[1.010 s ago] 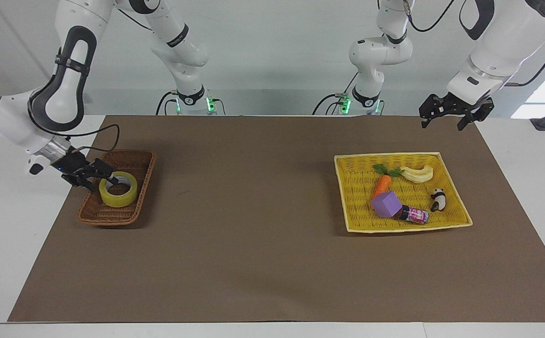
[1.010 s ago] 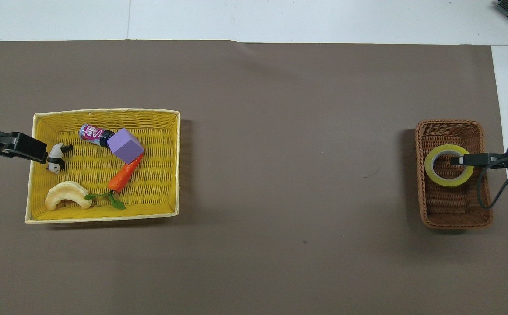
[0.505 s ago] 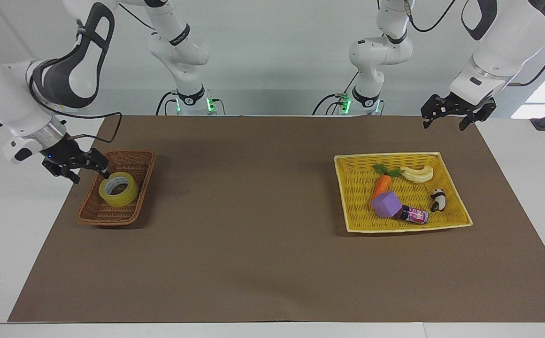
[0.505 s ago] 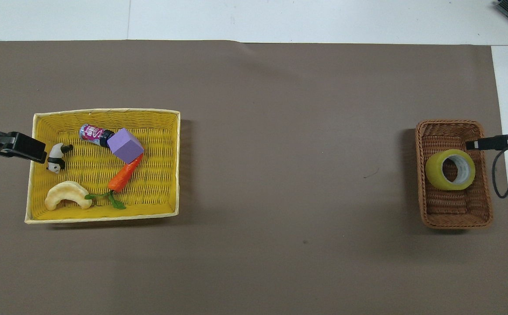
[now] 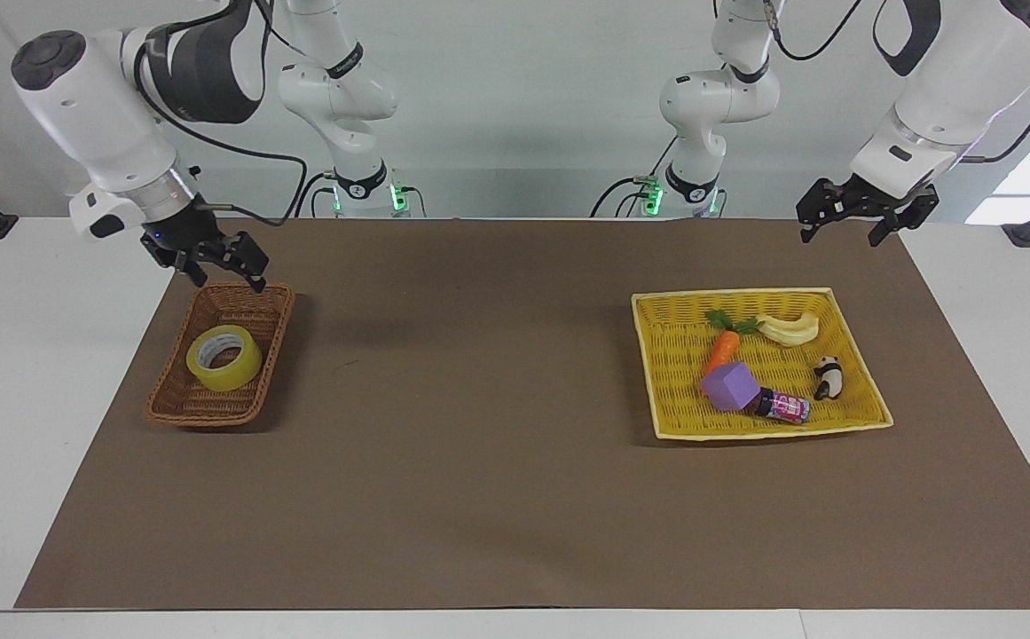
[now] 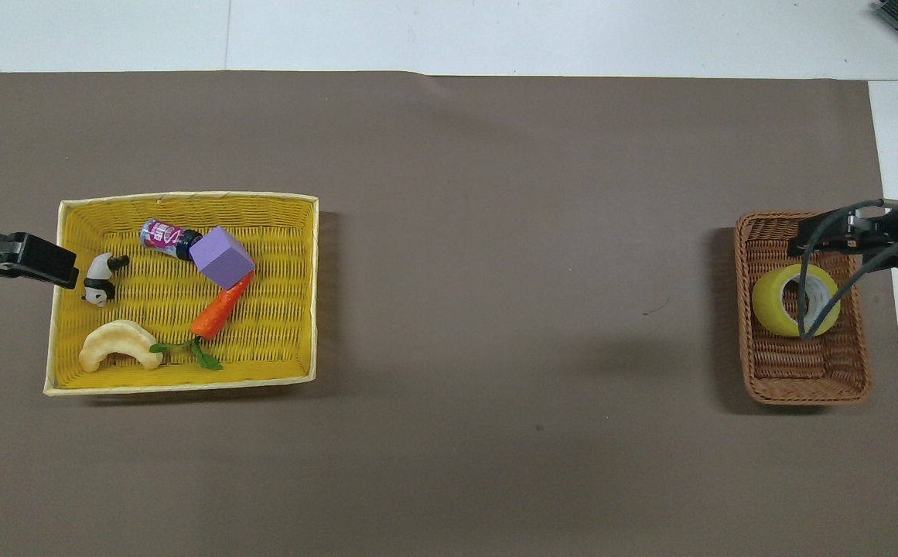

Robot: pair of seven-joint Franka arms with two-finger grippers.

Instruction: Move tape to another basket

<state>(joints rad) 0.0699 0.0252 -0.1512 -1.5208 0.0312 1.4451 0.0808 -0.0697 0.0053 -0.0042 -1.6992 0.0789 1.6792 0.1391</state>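
Observation:
The yellow tape roll lies tilted in the dark brown wicker basket at the right arm's end of the table; both also show in the overhead view, the tape inside the basket. My right gripper is open and empty, raised over the end of the basket farther from the robots, apart from the tape. In the overhead view the right gripper's cable crosses over the tape. My left gripper is open and empty and waits in the air beside the yellow tray.
A flat yellow woven tray at the left arm's end of the table holds a carrot, a purple block, a small bottle, a panda figure and a pale curved piece. A brown mat covers the table.
My right gripper let go of the tape, rose and moved in toward the table's middle. The tape settled tilted in the brown basket. The left arm barely moved.

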